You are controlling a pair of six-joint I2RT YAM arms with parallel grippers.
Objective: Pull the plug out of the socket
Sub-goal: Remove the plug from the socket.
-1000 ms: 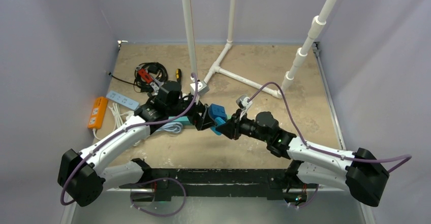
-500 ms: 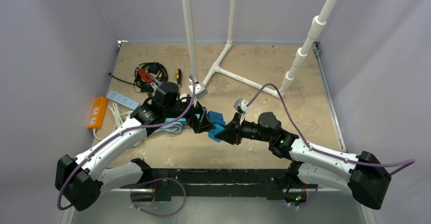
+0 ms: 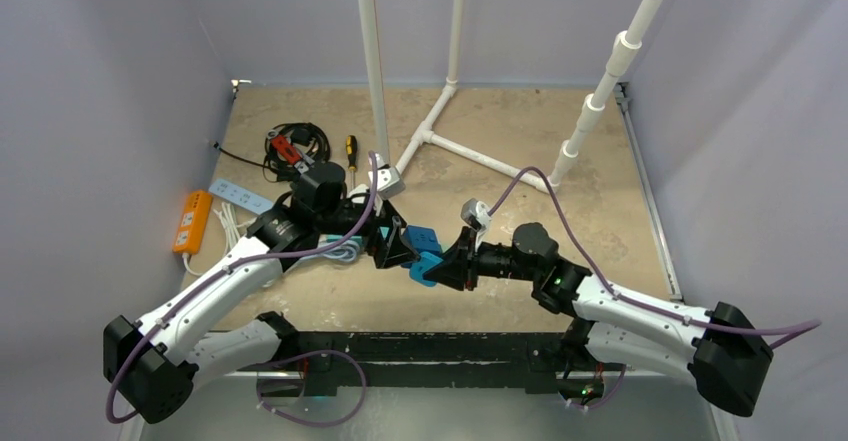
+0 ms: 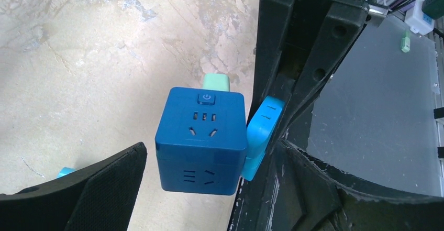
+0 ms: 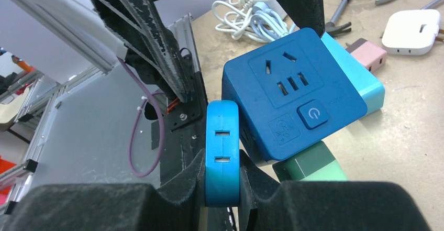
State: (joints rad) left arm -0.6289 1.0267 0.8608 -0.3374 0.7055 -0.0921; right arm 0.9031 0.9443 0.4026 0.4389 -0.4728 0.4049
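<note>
A dark blue cube socket [image 4: 201, 136] [image 3: 427, 237] hangs above the table, and a flat light blue plug [image 5: 222, 147] [image 4: 260, 136] lies against one of its sides. My right gripper [image 5: 222, 189] [image 3: 447, 261] is shut on that plug, one pad on each flat face. A green block [image 5: 309, 165] [image 4: 216, 80] and a cyan block lie beyond the cube. My left gripper [image 4: 209, 189] [image 3: 395, 246] is open, its jaws wide on either side of the cube, with a clear gap at the left finger [image 4: 99, 189].
A coiled white cable [image 5: 251, 16], a pink adapter [image 5: 369, 53] and a white adapter [image 5: 413, 29] lie just beyond the cube. An orange power strip [image 3: 190, 221], a white power strip [image 3: 240, 196] and tools [image 3: 295, 146] are at the left. A white pipe frame [image 3: 470, 151] stands behind.
The cube and both grippers have shifted toward the arm bases. The left jaws have widened a little. The right gripper still clamps the light blue plug.
</note>
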